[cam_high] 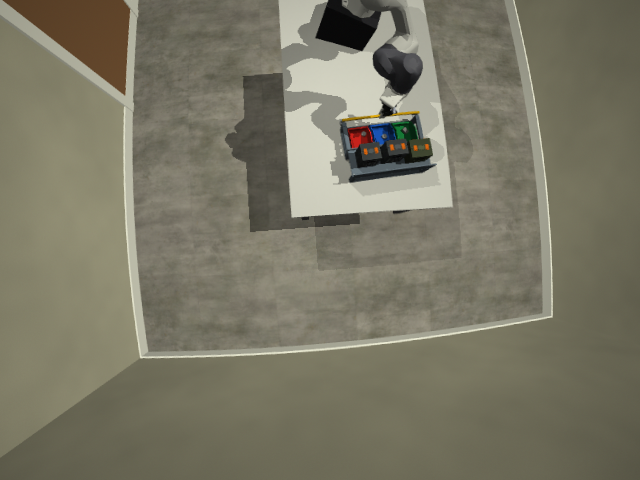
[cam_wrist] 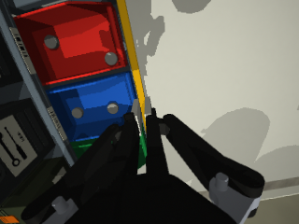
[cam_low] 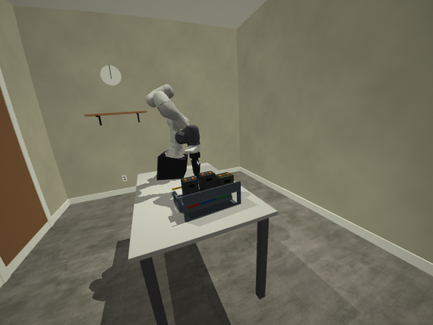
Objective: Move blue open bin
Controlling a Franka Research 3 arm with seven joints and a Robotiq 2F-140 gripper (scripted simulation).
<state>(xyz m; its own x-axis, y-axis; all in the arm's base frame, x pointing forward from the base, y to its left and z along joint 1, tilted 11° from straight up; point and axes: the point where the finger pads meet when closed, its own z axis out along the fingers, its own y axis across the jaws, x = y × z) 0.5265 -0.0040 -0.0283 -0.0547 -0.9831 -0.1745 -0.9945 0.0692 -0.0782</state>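
The blue open bin [cam_high: 381, 133] [cam_wrist: 95, 95] sits in the middle of the shelf [cam_high: 392, 171] [cam_low: 210, 202], between a red bin [cam_high: 358, 136] [cam_wrist: 79, 39] and a green bin [cam_high: 402, 126] [cam_wrist: 83, 148]. Two grey round parts [cam_wrist: 78, 112] lie in the blue bin. My gripper [cam_high: 386, 110] [cam_low: 195, 164] [cam_wrist: 143, 105] comes down at the bin's outer edge, beside the shelf's yellow bar [cam_high: 379, 115] [cam_wrist: 127, 37]. Its fingers are shut on the blue bin's thin front wall. In the exterior view the bins are hidden behind dark boxes.
Three dark boxes with orange marks [cam_high: 369, 152] [cam_high: 397, 148] [cam_high: 421, 148] [cam_low: 207, 179] stand on the shelf's other side. The shelf stands on the white table [cam_high: 310, 170] [cam_low: 157, 231]. The arm's black base [cam_high: 345, 25] [cam_low: 170, 166] is at the table's far end.
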